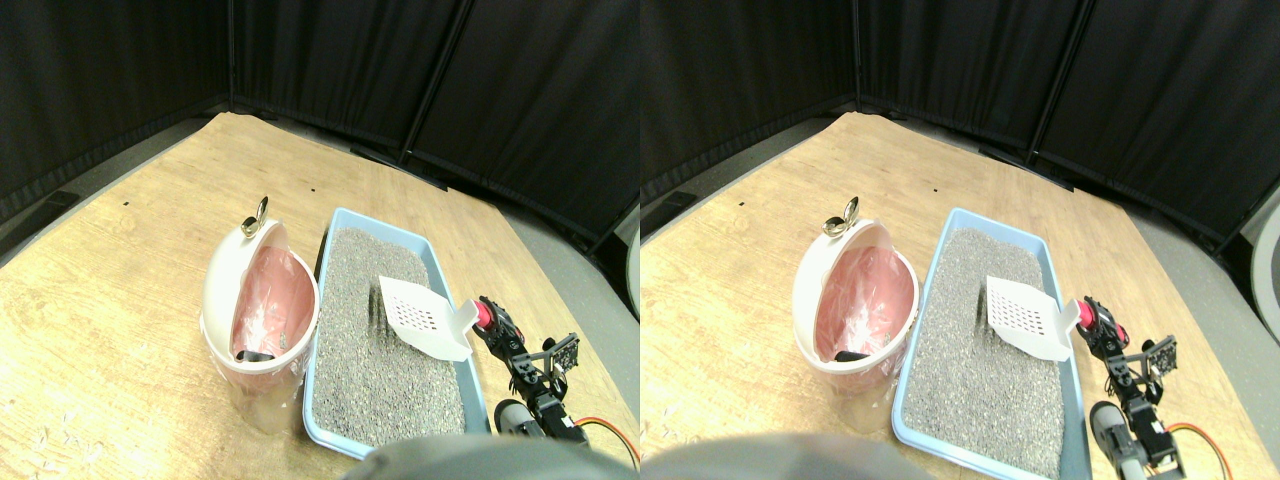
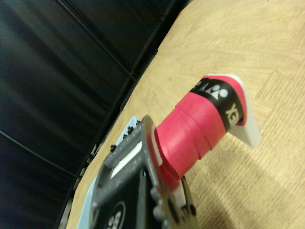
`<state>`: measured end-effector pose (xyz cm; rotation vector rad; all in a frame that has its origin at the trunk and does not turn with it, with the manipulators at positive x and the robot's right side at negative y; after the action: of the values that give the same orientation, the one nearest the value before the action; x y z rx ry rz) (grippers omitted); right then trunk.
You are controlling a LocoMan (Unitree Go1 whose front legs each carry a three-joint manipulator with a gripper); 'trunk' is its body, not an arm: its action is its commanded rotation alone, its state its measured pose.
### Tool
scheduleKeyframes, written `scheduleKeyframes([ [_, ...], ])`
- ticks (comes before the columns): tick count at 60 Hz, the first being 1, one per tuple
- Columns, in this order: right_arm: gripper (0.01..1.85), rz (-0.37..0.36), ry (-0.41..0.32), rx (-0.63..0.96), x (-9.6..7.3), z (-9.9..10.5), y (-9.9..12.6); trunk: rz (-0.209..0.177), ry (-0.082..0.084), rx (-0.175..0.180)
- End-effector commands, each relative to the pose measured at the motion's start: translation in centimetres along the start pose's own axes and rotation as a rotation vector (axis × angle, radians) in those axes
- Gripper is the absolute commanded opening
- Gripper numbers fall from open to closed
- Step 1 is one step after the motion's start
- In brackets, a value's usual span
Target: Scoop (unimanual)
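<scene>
A white slotted scoop (image 1: 425,315) with a pink wrapped handle (image 1: 484,316) hangs tilted over the right side of the grey litter (image 1: 370,350) in the light blue tray (image 1: 330,435). My right gripper (image 1: 497,325) reaches in from the tray's right rim and is shut on that handle. In the wrist view the pink handle (image 2: 190,138) runs out of the dark jaw toward its free end. The scoop's blade looks empty. A small furrow marks the litter just left of the blade.
A white bin (image 1: 225,290) with a pink liner (image 1: 275,300) stands against the tray's left side, a dark lump (image 1: 255,355) in its bottom and a metal clip (image 1: 255,218) on its top. Black curtains (image 1: 330,70) close off the wooden floor (image 1: 110,300) behind.
</scene>
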<state>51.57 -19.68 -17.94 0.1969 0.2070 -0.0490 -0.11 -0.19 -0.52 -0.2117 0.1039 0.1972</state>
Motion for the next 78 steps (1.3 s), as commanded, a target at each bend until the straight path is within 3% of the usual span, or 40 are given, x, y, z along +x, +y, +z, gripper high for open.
scheduleKeyframes([
  [1,0.6,0.03,-0.033,0.009,-0.1,1.2,0.5,0.025,0.007,-0.012],
  [9,0.96,0.034,-0.028,0.008,0.1,1.7,0.5,0.03,0.008,-0.018],
  [17,1.15,0.003,0.007,-0.012,0.2,2.6,0.7,0.033,0.007,-0.021],
  [37,1.28,-0.017,0.084,-0.027,-0.5,3.7,0.0,0.026,0.005,-0.021],
  [50,1.37,-0.014,0.135,-0.007,-2.1,4.5,-1.0,0.009,0.005,-0.011],
  [60,1.26,0.015,0.14,0.016,-3.7,5.0,-1.9,-0.004,0.003,-0.002],
  [69,1.0,0.027,0.045,0.042,-4.9,4.7,-2.4,-0.021,0.006,0.011],
  [71,0.62,0.063,-0.021,0.041,-5.1,4.3,-2.6,-0.026,0.007,0.017],
  [73,0.53,0.077,-0.025,0.043,-5.2,4.2,-2.6,-0.03,0.007,0.022],
  [76,0.06,0.148,-0.066,0.081,-5.1,3.7,-2.9,-0.036,0.006,0.028],
  [78,0.06,0.166,-0.077,0.082,-5.1,3.6,-2.9,-0.041,0.008,0.033],
])
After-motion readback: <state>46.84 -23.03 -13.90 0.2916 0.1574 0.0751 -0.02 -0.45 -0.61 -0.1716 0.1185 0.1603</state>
